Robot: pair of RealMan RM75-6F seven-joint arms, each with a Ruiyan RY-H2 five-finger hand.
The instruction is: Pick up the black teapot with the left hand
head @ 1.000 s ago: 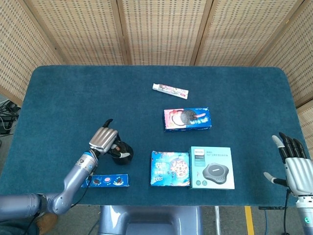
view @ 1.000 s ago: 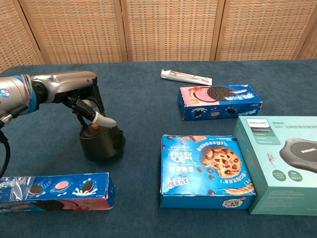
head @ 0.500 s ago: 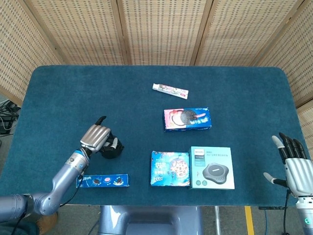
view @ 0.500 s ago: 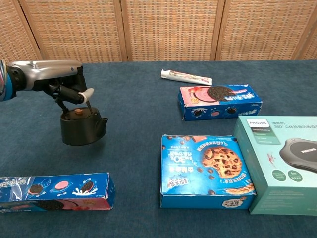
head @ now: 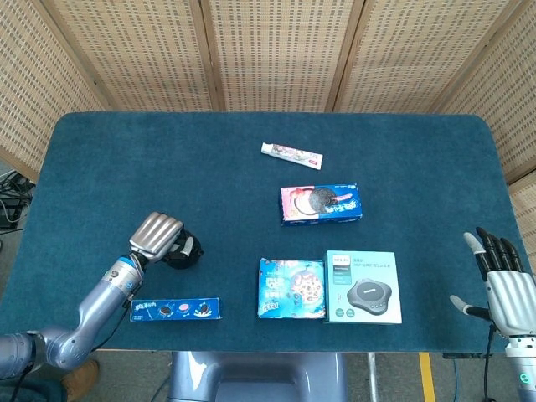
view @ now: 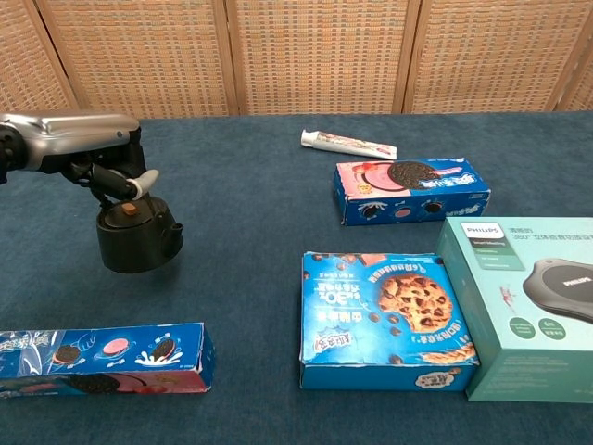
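The black teapot (head: pixel 183 251) (view: pixel 136 238) is at the left of the blue table, with a small brown knob on its lid and its spout pointing right. My left hand (head: pixel 156 234) (view: pixel 104 163) is curled over its top and grips the handle; the fingers hide the handle itself. Whether the pot's base touches the cloth I cannot tell. My right hand (head: pixel 502 280) shows only in the head view, at the table's right front edge, fingers spread and holding nothing.
A long blue Oreo pack (head: pixel 176 309) (view: pixel 102 357) lies just in front of the teapot. To the right are a blue cookie box (head: pixel 291 288) (view: pixel 384 320), a teal Philips box (head: pixel 363 286) (view: pixel 519 301), an Oreo box (head: pixel 321 204) (view: pixel 412 190) and a toothpaste tube (head: pixel 291 154) (view: pixel 347 144).
My left hand has carried the teapot leftward, away from the cookie box. The right hand has stayed where it was.
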